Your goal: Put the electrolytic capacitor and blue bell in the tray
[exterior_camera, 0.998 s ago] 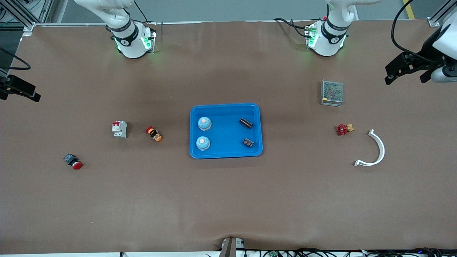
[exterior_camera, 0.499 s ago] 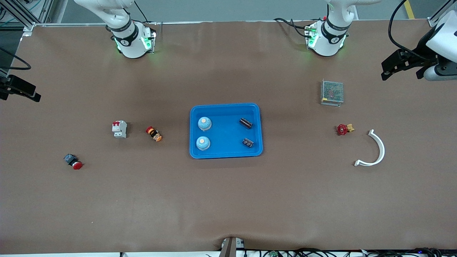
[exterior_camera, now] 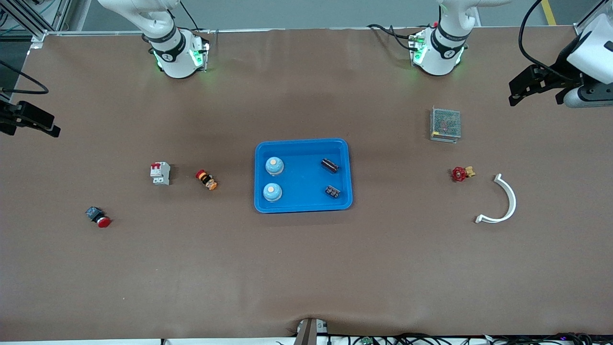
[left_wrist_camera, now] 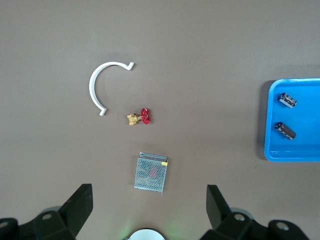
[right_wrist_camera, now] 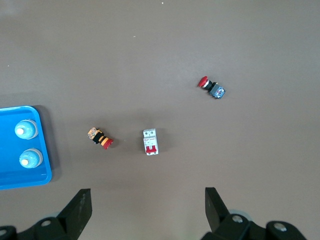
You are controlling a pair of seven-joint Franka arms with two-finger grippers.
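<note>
The right claw [exterior_camera: 28, 125] hangs over the right arm's end of the brown tabletop [exterior_camera: 306, 268], fingers spread wide and holding nothing. Under its reach lie a red-capped push button with a dark body [exterior_camera: 98, 217], a white circuit breaker with a red lever [exterior_camera: 160, 173] and a small orange-and-black button with a red cap [exterior_camera: 206, 179]; none belongs to the task.

At the middle, the bright blue rectangular plastic tray [exterior_camera: 303, 207] already holds two pale blue dome bells [exterior_camera: 274, 166] toward the right arm's end and two black cylindrical electrolytic capacitors [exterior_camera: 329, 165] toward the left arm's end, all apart from one another and inside the rim.

Past the tray sit a metal mesh box [exterior_camera: 445, 124], a red valve handle on a brass fitting [exterior_camera: 461, 173] and a white curved plastic clip [exterior_camera: 503, 201]. The left claw [exterior_camera: 541, 88] hangs over the left arm's end, also spread and empty.

The placing looks done, so the best move is restraint: keep both arms high and clear of the tray.
</note>
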